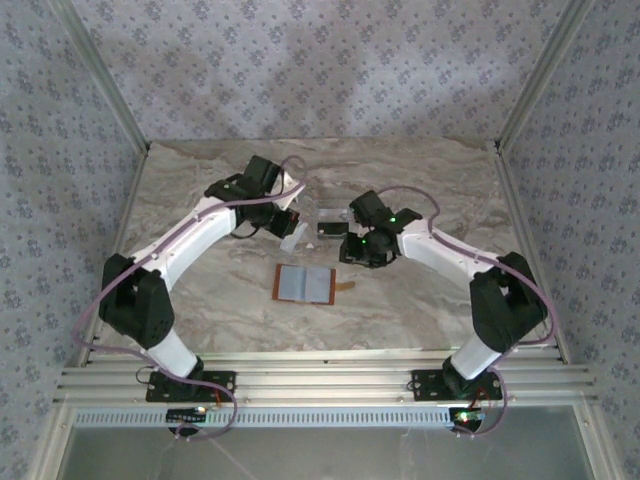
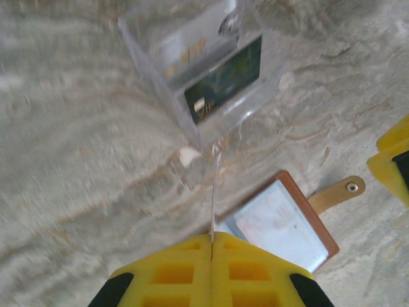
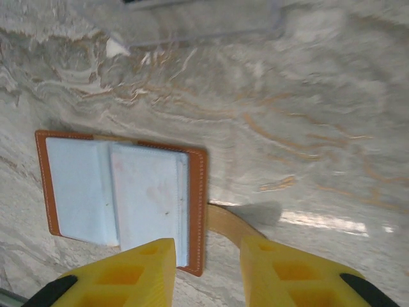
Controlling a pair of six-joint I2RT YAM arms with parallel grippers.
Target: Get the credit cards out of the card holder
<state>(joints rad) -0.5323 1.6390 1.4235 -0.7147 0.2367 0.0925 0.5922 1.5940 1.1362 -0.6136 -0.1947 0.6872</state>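
We think we are at the step of putting a card away. The left claw (image 2: 212,242), at the bottom middle of the left wrist view, is pinched tight on a thin card (image 2: 213,195). We see that card from its edge there, standing up like a line; from the top view it looks whitish. Just above it in that view sits the clear tray (image 2: 163,89), with a dark card (image 2: 225,80) already inside. There is a pale shape in the tray too, but we cannot tell what it is.

The card holder (image 3: 115,192) lies open and flat on the table (image 2: 77,160), at the left middle of the right wrist view, blue-grey side up. Its strap tab (image 2: 335,194) sticks out to the side. We see no card poking out of it, but we cannot be sure the pockets are empty.

The right claw (image 3: 208,252) hangs over the strap side of the card holder. Its fingers are apart and nothing is between them.

For the next move, we think the left claw needs to bring the card over the tray, line it up with the open top, and only then let go. The card is thin, so it could tip or slide if it goes in crooked.
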